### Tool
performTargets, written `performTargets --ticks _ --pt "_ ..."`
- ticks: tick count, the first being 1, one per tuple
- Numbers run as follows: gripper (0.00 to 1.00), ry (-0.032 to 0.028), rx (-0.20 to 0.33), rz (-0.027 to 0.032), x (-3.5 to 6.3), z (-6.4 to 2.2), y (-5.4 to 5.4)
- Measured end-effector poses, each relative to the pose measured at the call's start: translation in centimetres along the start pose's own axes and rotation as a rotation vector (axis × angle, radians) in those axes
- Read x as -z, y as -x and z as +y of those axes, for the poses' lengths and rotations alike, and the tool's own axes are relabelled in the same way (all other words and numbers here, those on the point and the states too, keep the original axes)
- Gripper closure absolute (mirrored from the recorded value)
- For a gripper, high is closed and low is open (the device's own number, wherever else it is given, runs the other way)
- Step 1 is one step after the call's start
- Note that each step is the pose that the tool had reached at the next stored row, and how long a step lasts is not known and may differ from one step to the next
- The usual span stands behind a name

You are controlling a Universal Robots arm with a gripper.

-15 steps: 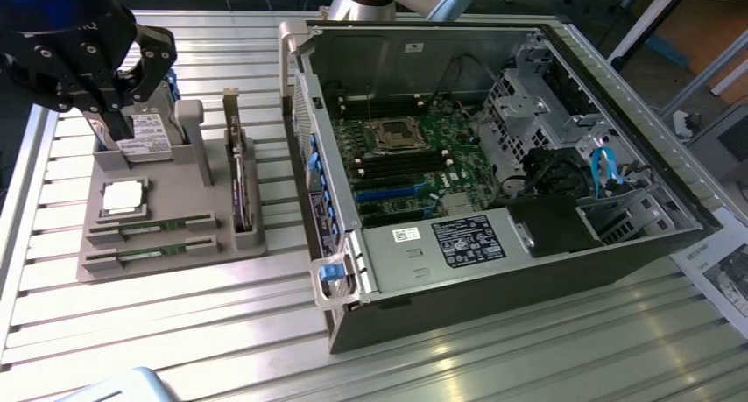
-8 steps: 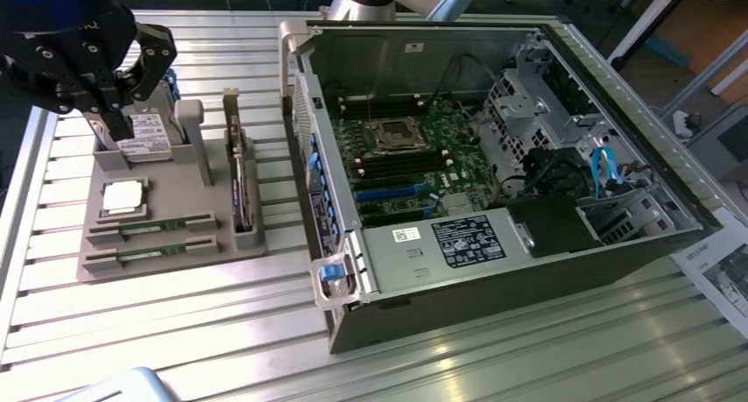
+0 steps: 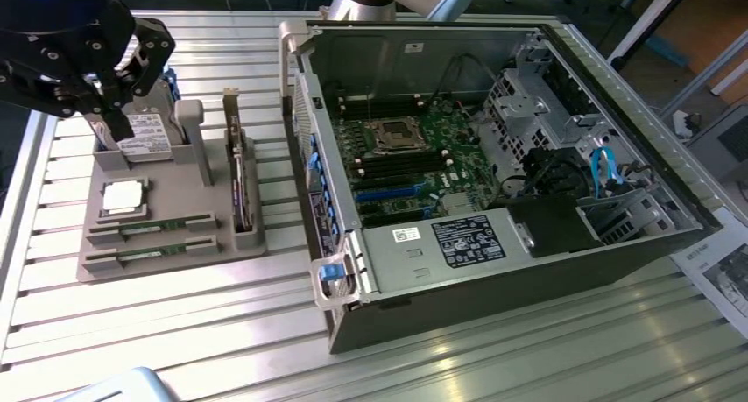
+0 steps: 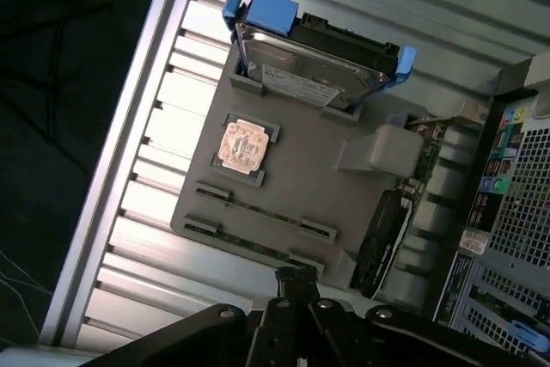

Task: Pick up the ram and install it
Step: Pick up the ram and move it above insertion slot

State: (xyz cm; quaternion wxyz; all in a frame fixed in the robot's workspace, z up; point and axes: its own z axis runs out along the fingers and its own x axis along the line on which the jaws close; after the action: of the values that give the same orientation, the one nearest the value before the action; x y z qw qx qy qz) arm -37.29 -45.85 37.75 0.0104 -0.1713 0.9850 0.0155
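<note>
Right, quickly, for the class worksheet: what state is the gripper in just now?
Gripper: cannot be told whether open or closed. It hovers over the grey holder, where two ram sticks lie.

light: bright, probably overhead | glare: table slats (image 3: 152, 306) | shadows: deep inside case (image 3: 491, 313)

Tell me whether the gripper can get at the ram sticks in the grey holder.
Probably yes: the gripper hangs above the holder, and both ram sticks lie uncovered in their slots, clear of the upright card.
</note>
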Motion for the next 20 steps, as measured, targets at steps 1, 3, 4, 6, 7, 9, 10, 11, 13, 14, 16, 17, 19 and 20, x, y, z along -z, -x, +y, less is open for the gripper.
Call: performTargets --ticks 1,3,4,6,7,9,10,11,13,14,16,17,19,20 --pt "0.90 0.0004 0.019 0.0005 0.00 0.00 0.00" --pt "0.90 0.0013 0.052 0.0014 0.00 -0.01 0.00" --pt "0.90 0.0018 0.069 0.0019 0.00 -0.01 0.00" --pt "0.90 0.0027 0.104 0.0028 0.00 -0.01 0.00" --pt "0.90 0.0029 0.112 0.0030 0.00 -0.01 0.00" --pt "0.90 0.0037 0.144 0.0039 0.00 -0.02 -0.01" --pt "0.90 0.0042 0.162 0.0043 0.00 -0.02 -0.01" --pt "0.90 0.0044 0.172 0.0046 0.00 -0.02 -0.01" --pt "0.90 0.0051 0.196 0.0052 0.00 -0.02 -0.01" --pt "0.90 0.0054 0.207 0.0055 0.00 -0.02 -0.01" --pt "0.90 0.0061 0.234 0.0062 -0.01 -0.02 -0.01" --pt "0.90 0.0066 0.254 0.0068 0.00 -0.02 -0.01" --pt "0.90 0.0075 0.289 0.0078 0.00 -0.02 -0.01" --pt "0.90 0.0081 0.313 0.0084 0.00 -0.02 -0.01"
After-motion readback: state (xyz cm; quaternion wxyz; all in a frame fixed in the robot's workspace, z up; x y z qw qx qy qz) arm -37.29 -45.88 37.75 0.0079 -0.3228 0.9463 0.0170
